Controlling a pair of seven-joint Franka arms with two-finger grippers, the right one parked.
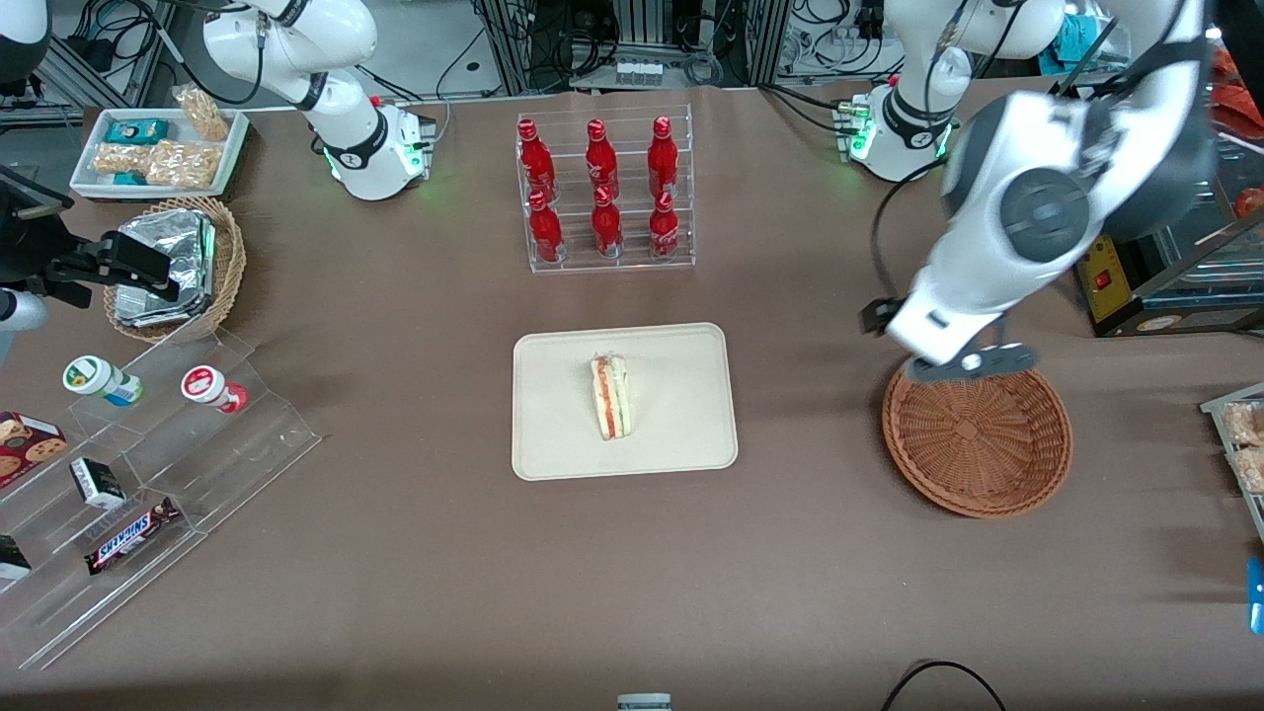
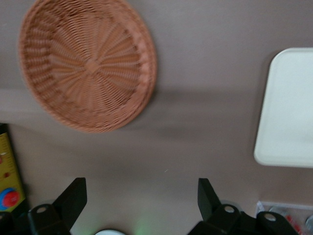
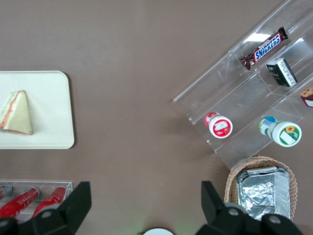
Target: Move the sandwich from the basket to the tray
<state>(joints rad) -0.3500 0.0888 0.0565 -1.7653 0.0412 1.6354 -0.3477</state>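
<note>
The sandwich (image 1: 609, 397) is a white-bread wedge with red-orange and green layers, lying on its side in the middle of the cream tray (image 1: 553, 434). The parked arm's wrist view shows the same sandwich (image 3: 15, 113) on the tray (image 3: 54, 107). The reddish-brown wicker basket (image 1: 978, 439) stands toward the working arm's end of the table and holds nothing. My gripper (image 1: 971, 362) hangs above the basket's rim that is farther from the front camera. In the left wrist view the gripper (image 2: 142, 196) is open, nothing between its fingers (image 2: 73, 198), with the basket (image 2: 88, 63) and a tray corner (image 2: 288, 112) below.
A clear rack of red bottles (image 1: 604, 193) stands farther from the front camera than the tray. Toward the parked arm's end are a tan basket of foil packets (image 1: 178, 262), a white snack tray (image 1: 158, 148) and a stepped acrylic shelf (image 1: 148, 464). A yellow control box (image 1: 1116, 281) stands near the working arm.
</note>
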